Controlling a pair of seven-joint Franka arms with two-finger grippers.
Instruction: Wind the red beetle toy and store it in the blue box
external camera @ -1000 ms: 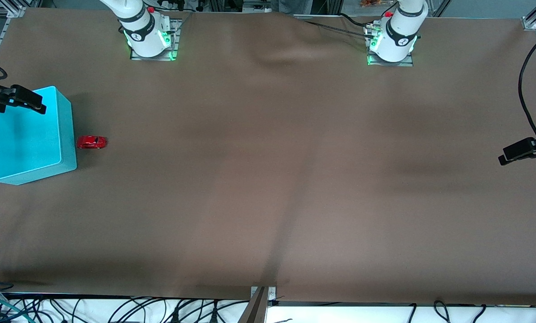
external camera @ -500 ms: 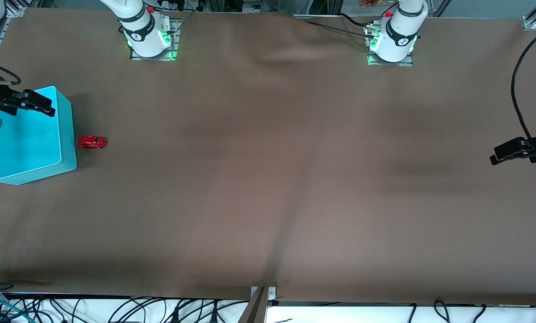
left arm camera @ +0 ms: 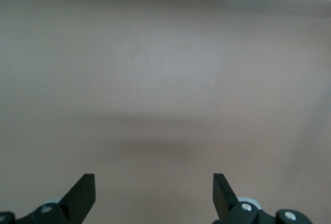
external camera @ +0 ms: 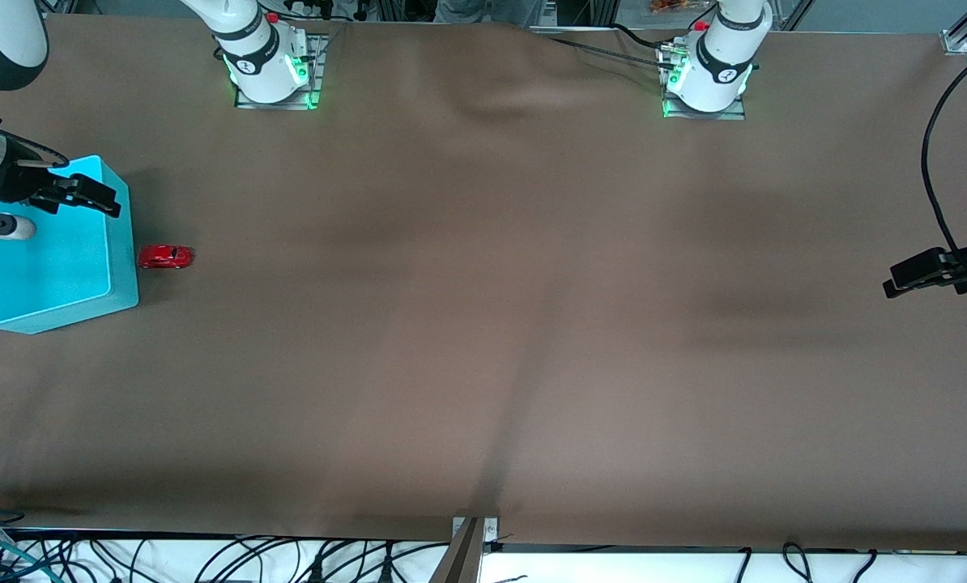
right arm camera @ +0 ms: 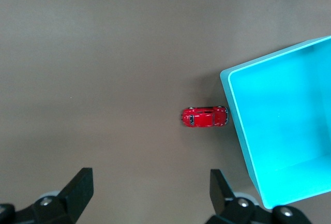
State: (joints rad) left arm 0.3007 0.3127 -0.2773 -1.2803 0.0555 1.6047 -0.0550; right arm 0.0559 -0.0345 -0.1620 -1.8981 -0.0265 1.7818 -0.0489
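Item one: small glossy red beetle-shaped toy car (external camera: 165, 257), on the brown cloth-covered tabletop (external camera: 483, 324) near the edge at my right arm's end, roughly midway between the camera-side edge and the base-side edge. It stands on its wheels, not yet wound and not yet stored. Its long axis runs along the table's length, one end just beside the wall of the box; whether they touch I cannot tell.

Item two: bright cyan rectangular plastic box (external camera: 123, 243), open-topped and with nothing visible inside, set hard by the table edge at my right arm's end, between that edge and the toy.

Item three: my right gripper (external camera: 78, 194), hanging over the box's corner that lies toward the bases, fingers spread wide and holding nothing. My right wrist view shows the toy (right arm camera: 204, 116) and the box (right arm camera: 243, 125) below and ahead of the spread fingertips (right arm camera: 80, 185). The toy lies off the box's wall, toward the table's middle and slightly nearer the camera than the box corner under my claw. This arm is by far the nearer; I judge the pickup is its job.

Item four: my left gripper (external camera: 909, 274), near the edge at the opposite end, waiting over bare cloth, fingers spread and holding nothing.
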